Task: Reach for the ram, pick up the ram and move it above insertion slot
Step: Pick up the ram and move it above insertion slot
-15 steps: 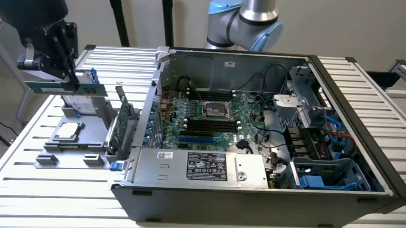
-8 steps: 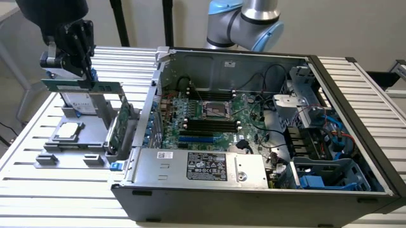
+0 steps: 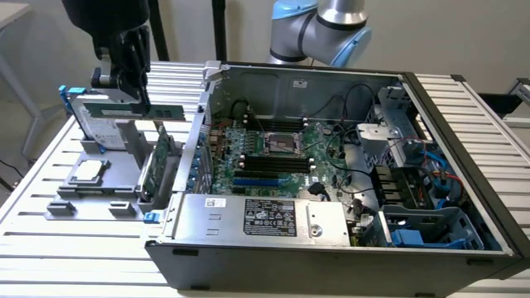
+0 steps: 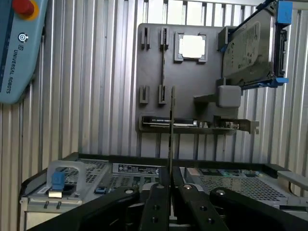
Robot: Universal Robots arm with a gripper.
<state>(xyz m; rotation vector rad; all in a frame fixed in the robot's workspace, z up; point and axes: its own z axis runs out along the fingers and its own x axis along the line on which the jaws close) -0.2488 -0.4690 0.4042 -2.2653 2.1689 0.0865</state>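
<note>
The ram (image 3: 157,112) is a long green stick hanging level above the grey fixture plate (image 3: 99,186), at the exterior view's left, outside the computer case. My gripper (image 3: 135,98) is shut on its upper edge near the middle. In the wrist view the ram (image 4: 171,139) appears edge-on as a thin line rising from between my black fingers (image 4: 159,204), and the gripper (image 4: 171,190) pinches it. The insertion slot (image 3: 273,162) is one of several parallel black sockets on the motherboard inside the case, well to the right of the ram.
On the fixture plate (image 4: 154,72) stand a silver hard drive with blue rails (image 3: 91,127), an upright green expansion card (image 3: 157,164) and a square processor (image 3: 89,171). The open case wall (image 3: 198,133) rises between fixture and motherboard. A teach pendant (image 4: 19,48) lies on the slatted table.
</note>
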